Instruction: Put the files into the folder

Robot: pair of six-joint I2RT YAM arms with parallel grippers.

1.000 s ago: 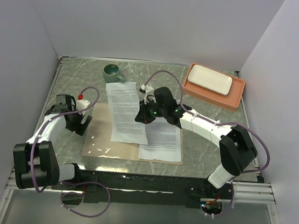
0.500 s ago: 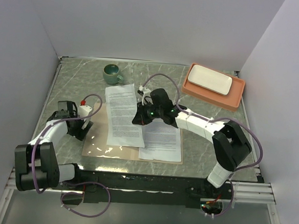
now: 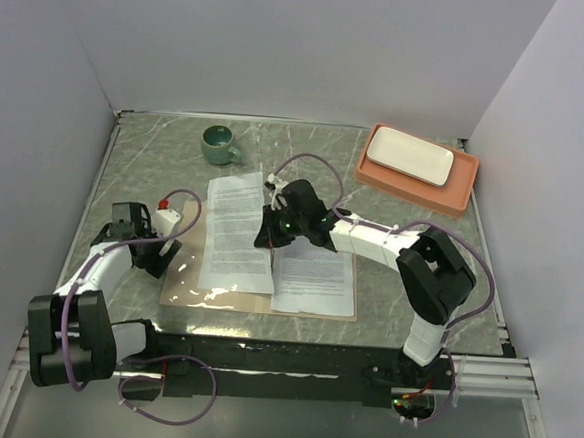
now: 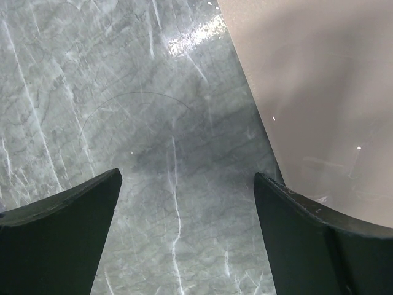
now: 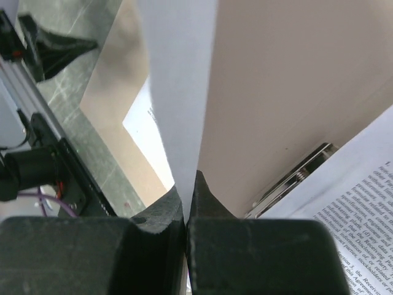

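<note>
The tan folder [image 3: 190, 272] lies open on the table's near middle. One printed sheet [image 3: 315, 276] lies flat on its right half. My right gripper [image 3: 267, 229] is shut on the right edge of a second printed sheet [image 3: 236, 230], holding it over the folder's left half, its far end past the folder's back edge. In the right wrist view the held sheet [image 5: 178, 80] rises from the shut jaws, beside the metal clip [image 5: 295, 175]. My left gripper [image 3: 156, 255] is open and empty, low over the bare table by the folder's left edge [image 4: 319, 92].
A green mug [image 3: 218, 144] stands at the back, just beyond the held sheet. An orange tray [image 3: 461, 191] holding a white plate [image 3: 409, 155] sits at the back right. White walls close in the left, back and right sides.
My right gripper has drawn the held sheet leftward and nearer, squarer over the folder's left half. My left gripper has moved slightly nearer along the folder's left edge.
</note>
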